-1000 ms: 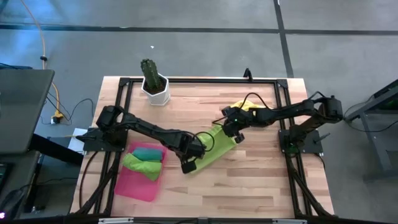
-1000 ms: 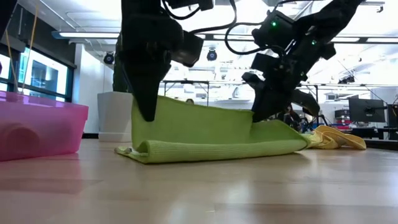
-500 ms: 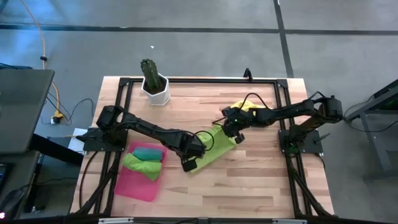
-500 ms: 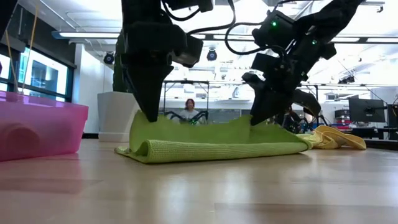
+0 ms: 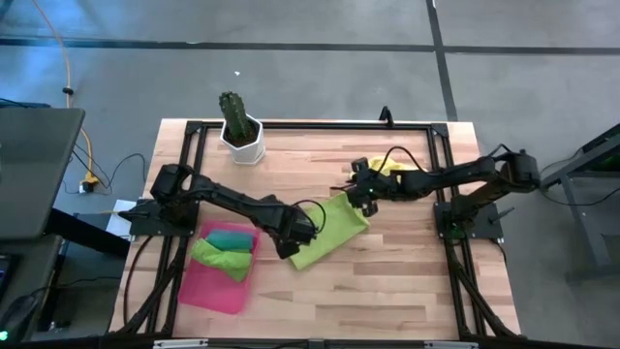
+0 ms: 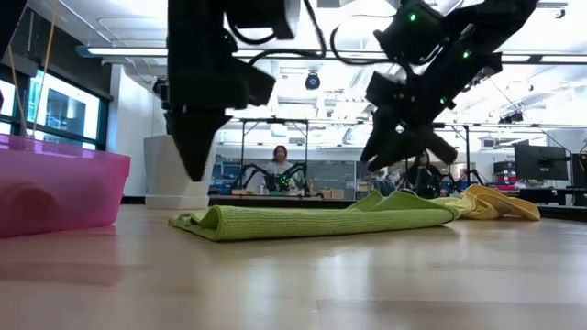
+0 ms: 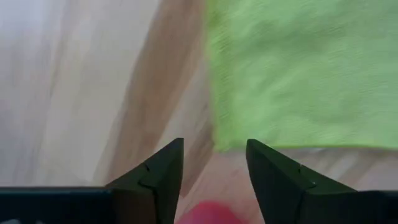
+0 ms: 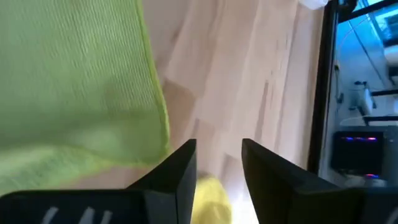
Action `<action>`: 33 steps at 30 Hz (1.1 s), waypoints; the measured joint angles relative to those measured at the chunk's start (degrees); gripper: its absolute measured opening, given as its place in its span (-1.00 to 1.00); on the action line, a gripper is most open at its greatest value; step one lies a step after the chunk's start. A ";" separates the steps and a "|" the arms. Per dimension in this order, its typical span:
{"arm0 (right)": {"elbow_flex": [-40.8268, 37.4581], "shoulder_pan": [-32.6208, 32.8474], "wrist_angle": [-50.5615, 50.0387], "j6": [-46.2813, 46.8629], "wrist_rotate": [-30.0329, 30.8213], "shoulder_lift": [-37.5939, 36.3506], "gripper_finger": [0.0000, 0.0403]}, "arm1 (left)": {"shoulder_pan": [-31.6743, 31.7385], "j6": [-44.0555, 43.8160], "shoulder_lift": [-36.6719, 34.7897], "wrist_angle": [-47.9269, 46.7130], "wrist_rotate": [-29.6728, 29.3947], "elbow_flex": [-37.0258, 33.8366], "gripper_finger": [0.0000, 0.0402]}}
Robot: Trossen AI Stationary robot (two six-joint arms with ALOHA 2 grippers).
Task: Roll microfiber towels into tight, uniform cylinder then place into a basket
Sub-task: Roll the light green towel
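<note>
High view first: the lime green towel (image 5: 329, 229) lies folded flat near the middle of the desk (image 5: 407, 281), slanting from the left gripper (image 5: 288, 246) at its lower end up to the right gripper (image 5: 360, 193) at its upper end. Neither gripper holds it. The yellow towel (image 5: 386, 167) sits bunched just beyond the right gripper, toward the desk's right edge. The pink basket (image 5: 215, 287) rests by the left edge, with a teal towel (image 5: 230, 236) and a green towel (image 5: 221, 257) rolled inside it. A white pot with a cactus (image 5: 240, 134) stands near the far left corner.

Low view: the lime green towel (image 6: 312, 218) lies flat on the wood, a rounded fold at its left end. The left gripper (image 6: 194, 151) hangs above that end, clear of the cloth; the right gripper (image 6: 394, 147) hangs above the other end, also clear. The yellow towel (image 6: 495, 203) lies at the right, the basket (image 6: 60, 191) at the left. A person (image 6: 279, 159) sits in the room far behind.

Left wrist view: the jaws stand apart with nothing between them, above bare wood, the lime green towel's (image 7: 305, 74) corner just ahead.

Right wrist view: the jaws stand narrowly apart and empty, the lime green towel (image 8: 74, 87) beside them and a bit of yellow towel (image 8: 211, 202) between the fingers (image 8: 177, 171).
</note>
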 joint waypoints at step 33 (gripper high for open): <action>-1.66 7.69 -15.53 66.19 -9.38 0.57 -0.40 | -2.63 21.04 8.84 21.94 4.52 0.77 -0.35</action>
